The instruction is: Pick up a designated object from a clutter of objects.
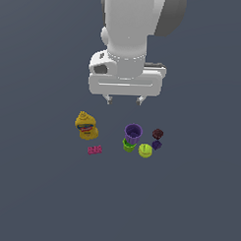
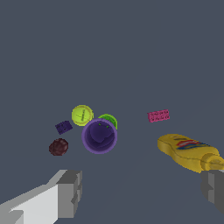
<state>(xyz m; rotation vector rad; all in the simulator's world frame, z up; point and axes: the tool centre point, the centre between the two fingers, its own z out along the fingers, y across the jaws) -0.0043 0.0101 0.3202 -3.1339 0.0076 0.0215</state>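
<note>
The designated object, a small yellow-green ball (image 1: 145, 151) (image 2: 82, 115) with a faint seam, rests on the floor in the clutter of objects, beside the bright green cup (image 1: 128, 145) (image 2: 109, 120) and the purple cup (image 1: 133, 133) (image 2: 99, 136). A purple piece (image 1: 156, 145) (image 2: 64, 127) and a dark maroon piece (image 1: 158, 133) (image 2: 58, 147) lie close to the ball. My gripper (image 1: 125, 100) (image 2: 142, 190) hangs open well above the clutter with nothing between its fingers (image 2: 70, 192).
A yellow bottle (image 1: 86, 125) (image 2: 190, 151) with a pointed cap lies at the exterior view's left of the cups. A pink brick (image 1: 95, 149) (image 2: 158, 115) sits just in front of it. Everything rests on a plain dark grey floor.
</note>
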